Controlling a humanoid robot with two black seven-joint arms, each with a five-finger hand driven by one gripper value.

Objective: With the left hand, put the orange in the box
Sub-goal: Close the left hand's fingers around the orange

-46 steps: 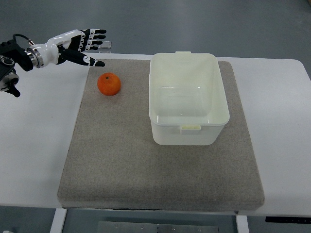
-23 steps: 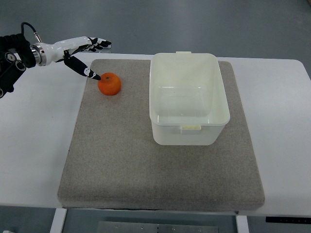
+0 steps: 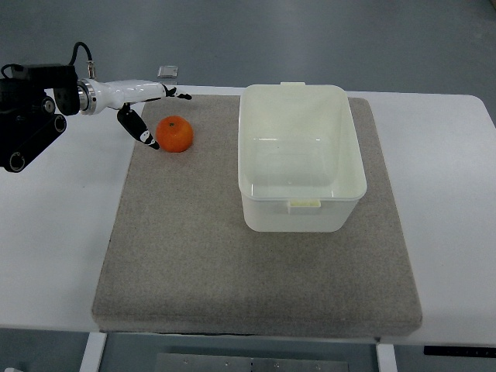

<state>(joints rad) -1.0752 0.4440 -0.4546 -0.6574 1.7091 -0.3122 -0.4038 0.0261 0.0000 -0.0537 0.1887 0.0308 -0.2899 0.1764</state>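
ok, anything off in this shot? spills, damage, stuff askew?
Nothing stands out. The round orange fruit sits whole on the grey felt mat, the translucent white plastic box is upright and empty, and the left hand is open beside the orange.

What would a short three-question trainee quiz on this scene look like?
1. True or false: the orange already lies in the box.
2. Which hand is beside the orange? A) left B) right C) both
3. Fill in: orange and box both sit on a grey ____.

Key:
1. False; it lies on the mat, left of the box.
2. A; the left hand brackets the orange, thumb on its left and fingers behind it, not closed on it.
3. mat
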